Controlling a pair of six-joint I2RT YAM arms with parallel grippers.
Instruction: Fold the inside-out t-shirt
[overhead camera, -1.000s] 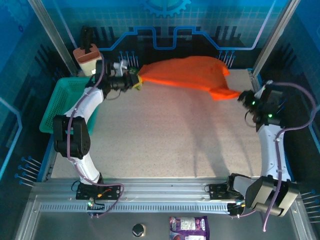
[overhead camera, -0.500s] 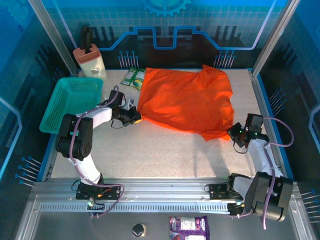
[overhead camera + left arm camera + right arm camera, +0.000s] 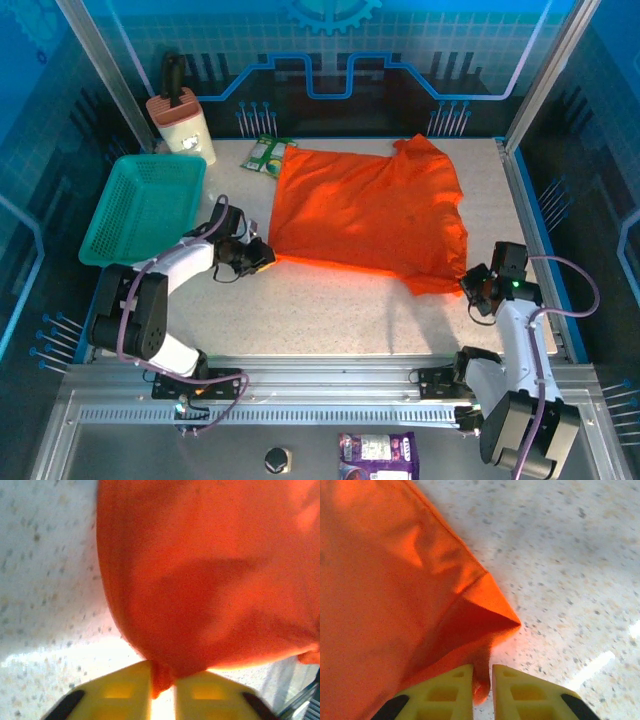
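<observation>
The inside-out t-shirt (image 3: 370, 215) lies spread almost flat on the table (image 3: 340, 310), just right of the teal basket (image 3: 120, 215); its near corner on the basket side is between the jaws of the left pincer (image 3: 262, 255); the near corner farthest from the basket is likewise between those of the right pincer (image 3: 470, 285); the step looks like laying out before folding; next, I judge, both should release cleanly, then retake one edge to fold it over.

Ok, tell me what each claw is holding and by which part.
The t-shirt: left claw has its near-left corner between the fingers, right claw its near-right corner. Whether they clamp firmly cannot be told.
</observation>
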